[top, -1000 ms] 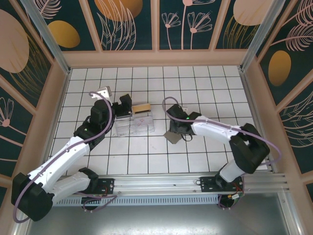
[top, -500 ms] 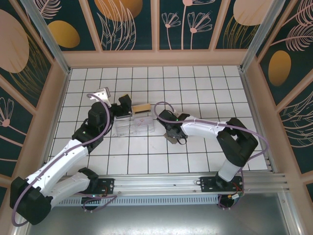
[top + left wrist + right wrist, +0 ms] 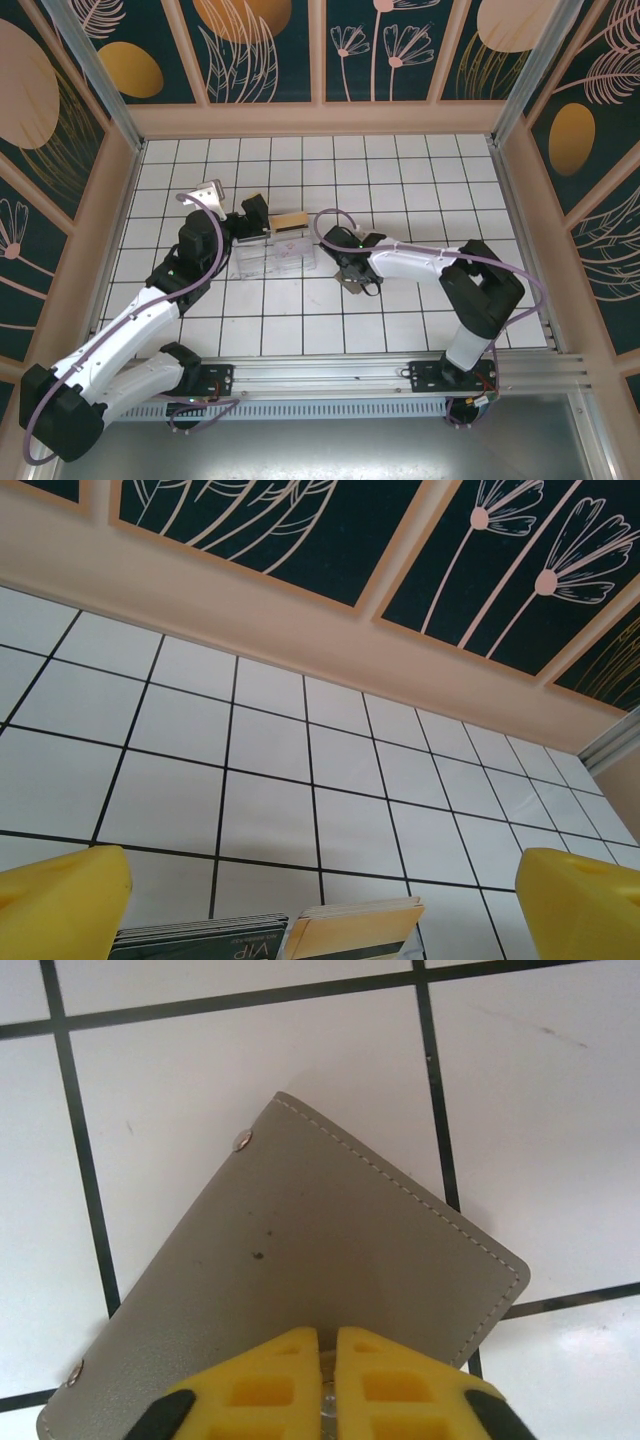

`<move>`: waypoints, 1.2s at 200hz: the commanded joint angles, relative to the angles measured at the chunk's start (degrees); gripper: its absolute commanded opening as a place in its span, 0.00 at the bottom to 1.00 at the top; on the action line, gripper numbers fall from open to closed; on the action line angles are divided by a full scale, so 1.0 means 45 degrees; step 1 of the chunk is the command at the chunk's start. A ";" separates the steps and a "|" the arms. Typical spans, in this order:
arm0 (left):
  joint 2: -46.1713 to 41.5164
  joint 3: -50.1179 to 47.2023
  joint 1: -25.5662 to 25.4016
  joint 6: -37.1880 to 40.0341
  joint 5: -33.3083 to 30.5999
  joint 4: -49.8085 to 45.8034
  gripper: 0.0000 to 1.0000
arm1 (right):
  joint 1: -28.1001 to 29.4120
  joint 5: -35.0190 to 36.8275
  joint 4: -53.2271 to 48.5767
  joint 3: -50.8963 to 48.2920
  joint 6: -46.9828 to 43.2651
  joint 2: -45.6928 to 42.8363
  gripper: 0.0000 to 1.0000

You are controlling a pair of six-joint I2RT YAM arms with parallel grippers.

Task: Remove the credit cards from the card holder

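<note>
There's the left gripper (image 3: 320, 892) spread wide over the cards (image 3: 352, 928), standing in the clear holder (image 3: 276, 258) left of centre; right gripper (image 3: 327, 1346) pressed together on a grey stitched pouch (image 3: 300, 1250) nearby

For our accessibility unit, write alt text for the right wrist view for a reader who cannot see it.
A grey stitched wallet with small metal rivets lies at an angle on white floor tiles with black grout lines. Two yellow fingers, almost closed, meet over its near edge at the bottom.
</note>
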 commanded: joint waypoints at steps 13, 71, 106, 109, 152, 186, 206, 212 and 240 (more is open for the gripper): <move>-0.0134 -0.0074 -0.0023 -0.0230 0.0225 0.0346 0.99 | 0.0086 0.0213 -0.0407 -0.0321 -0.0091 -0.0432 0.00; -0.0383 -0.0058 -0.0024 -0.0427 0.0381 -0.0021 0.99 | 0.0286 0.0416 0.0130 0.0493 -0.2271 -0.0684 0.00; -0.0559 -0.0208 -0.0024 -0.0807 0.0724 -0.0124 0.99 | 0.0487 -0.0611 0.0524 0.0803 -0.4259 -0.1235 0.00; -0.0560 -0.0230 -0.0022 -0.0871 0.0796 -0.0107 0.99 | 0.0526 -0.0662 0.0541 0.0805 -0.4412 -0.1280 0.00; -0.0590 -0.1217 -0.0024 -0.2284 0.2635 0.1159 0.83 | 0.0867 -0.1051 0.1580 -0.0430 -0.5619 -0.2856 0.00; 0.0157 -0.2069 -0.0378 -0.3981 0.4053 0.2413 0.42 | 0.0828 -0.1694 0.3465 -0.2319 -0.5739 -0.4143 0.00; 0.0726 -0.2593 -0.1756 -0.4576 0.3407 0.3503 0.16 | 0.0770 -0.2036 0.4422 -0.3030 -0.5632 -0.4390 0.00; 0.1022 -0.2613 -0.2282 -0.4665 0.3050 0.3646 0.09 | 0.0760 -0.2046 0.4610 -0.3153 -0.5550 -0.4382 0.00; 0.2799 -0.2696 -0.3943 -0.5472 0.2367 0.4729 0.00 | 0.0613 -0.2223 0.5168 -0.3531 -0.5292 -0.4264 0.00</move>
